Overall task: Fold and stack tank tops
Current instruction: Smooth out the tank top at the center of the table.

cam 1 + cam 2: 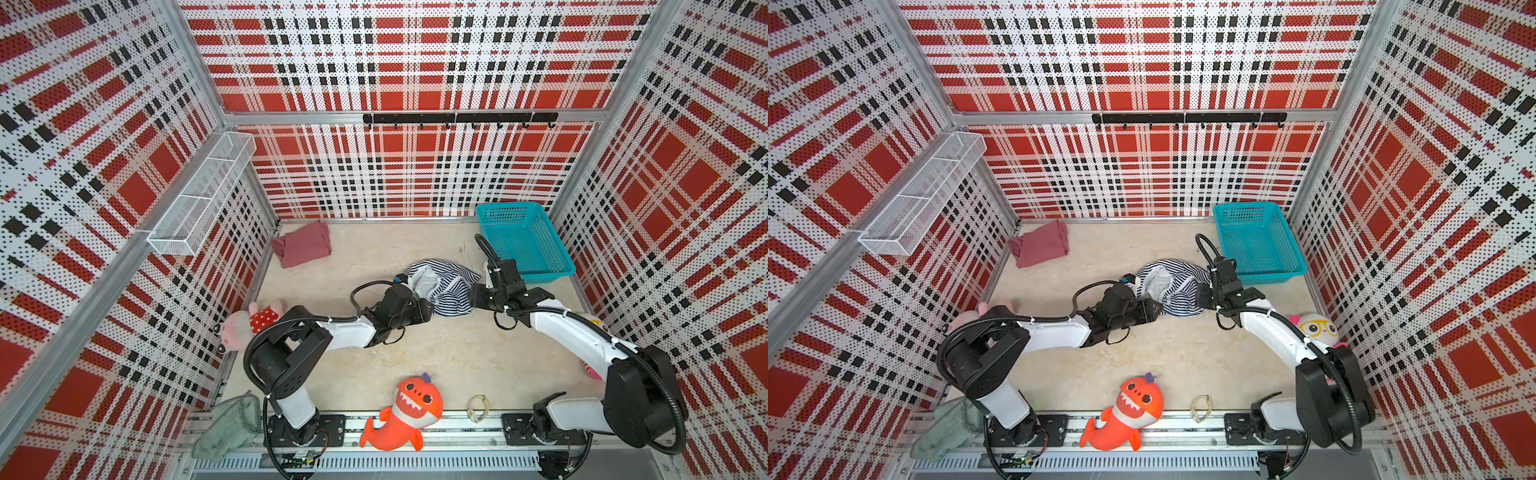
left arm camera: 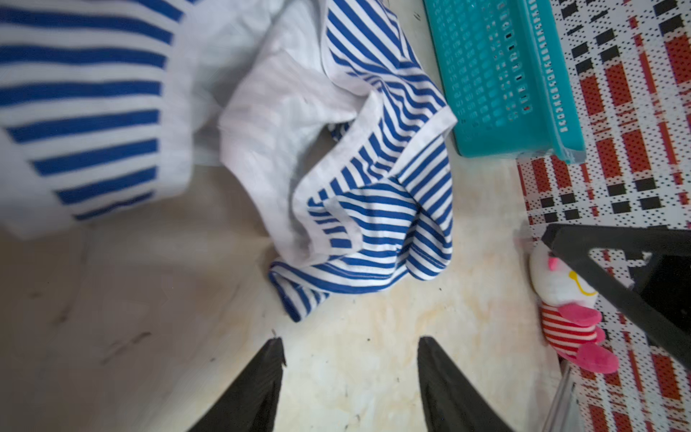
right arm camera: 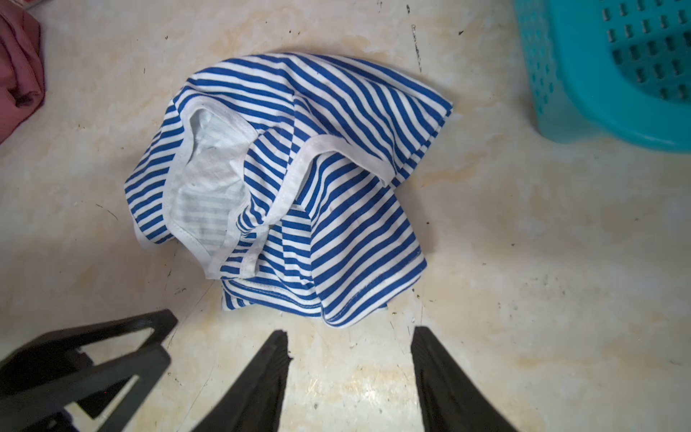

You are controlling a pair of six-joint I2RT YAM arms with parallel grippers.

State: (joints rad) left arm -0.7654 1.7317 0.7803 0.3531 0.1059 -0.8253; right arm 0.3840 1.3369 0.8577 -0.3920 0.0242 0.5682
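The striped tank top (image 1: pixel 444 286) (image 1: pixel 1173 289) lies crumpled on the table's middle, its white inside showing. It fills much of both wrist views (image 2: pixel 374 209) (image 3: pixel 299 187). The maroon-pink tank top (image 1: pixel 303 245) (image 1: pixel 1040 245) lies folded at the back left corner. My left gripper (image 1: pixel 428 309) (image 2: pixel 350 340) is open at the striped top's near left edge, with bare table between its fingers. My right gripper (image 1: pixel 473 297) (image 3: pixel 348 331) is open at the top's near right edge, also over bare table. The two grippers face each other closely.
A teal basket (image 1: pixel 523 241) stands at the back right, just behind the right wrist. An orange shark plush (image 1: pixel 403 411) and a grey-green cloth (image 1: pixel 230 428) lie at the front edge. A pink plush (image 1: pixel 253 320) is by the left wall, a white plush (image 1: pixel 1316 328) by the right.
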